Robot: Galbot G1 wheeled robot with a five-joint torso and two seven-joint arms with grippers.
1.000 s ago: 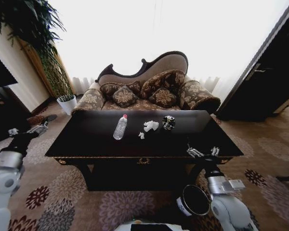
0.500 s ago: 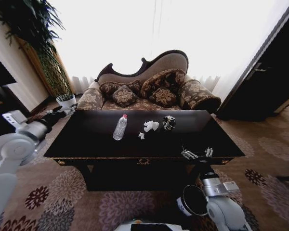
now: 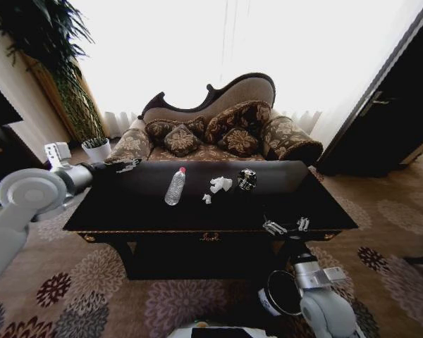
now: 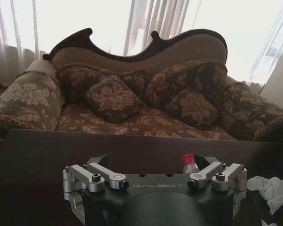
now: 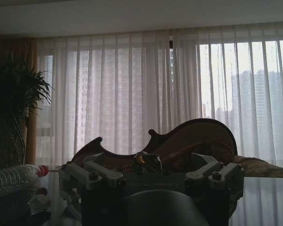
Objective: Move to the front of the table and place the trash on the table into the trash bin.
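While the black desk (image 3: 127, 211) fills the middle of the head view, the left jaws (image 3: 129, 166) hang released over its far left corner, grasping nothing. The trash lies well apart from them toward the desk's middle: a crumpled white paper wad (image 3: 221, 184), a tiny white bit (image 3: 207, 198) just in front of it, and a dark shiny wrapper (image 3: 247, 179) just beside the wad on the right. A clear water bottle (image 3: 175, 186) with a red cap lies between the left jaws and the wad. The right jaws (image 3: 285, 226) sit released at the desk's front right edge, nearer the robot than the scraps and apart from them. The trash bin (image 3: 276, 301) stands on the carpet (image 3: 106, 296) below the right arm
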